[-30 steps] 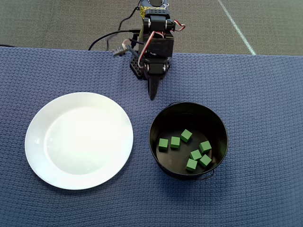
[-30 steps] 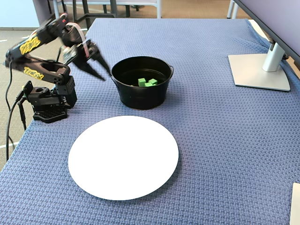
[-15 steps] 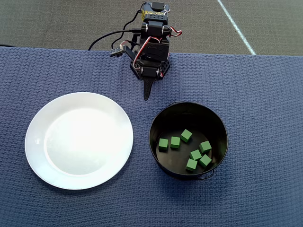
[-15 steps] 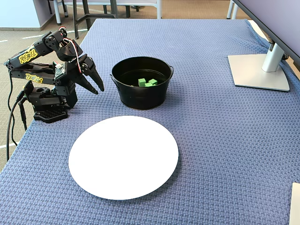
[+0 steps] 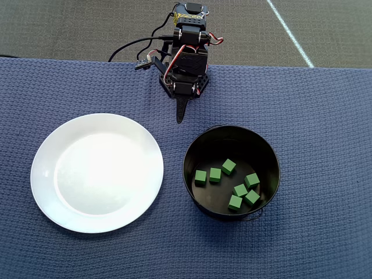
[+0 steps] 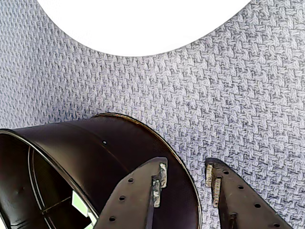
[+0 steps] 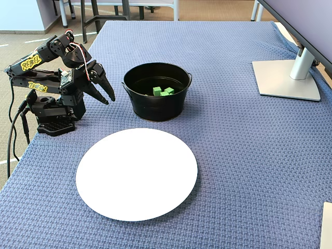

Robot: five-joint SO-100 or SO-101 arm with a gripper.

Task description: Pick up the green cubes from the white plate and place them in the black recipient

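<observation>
Several green cubes (image 5: 229,167) lie on the bottom of the black recipient (image 5: 189,152), and show in the fixed view (image 7: 166,92) inside the pot (image 7: 155,106). The white plate (image 5: 43,174) is bare; it also shows in the fixed view (image 7: 136,174) and at the top of the wrist view (image 6: 143,24). My gripper (image 7: 108,97) is folded back near the arm's base, apart from pot and plate, fingers parted and empty. In the wrist view the gripper (image 6: 186,171) hangs beside the pot's outer wall (image 6: 95,143). In the overhead view the gripper (image 5: 181,113) points down between plate and pot.
A blue woven cloth (image 5: 325,116) covers the table. The arm's base (image 7: 52,122) stands at the cloth's edge with cables (image 5: 131,46) behind it. A grey monitor stand (image 7: 285,78) sits at the fixed view's far right.
</observation>
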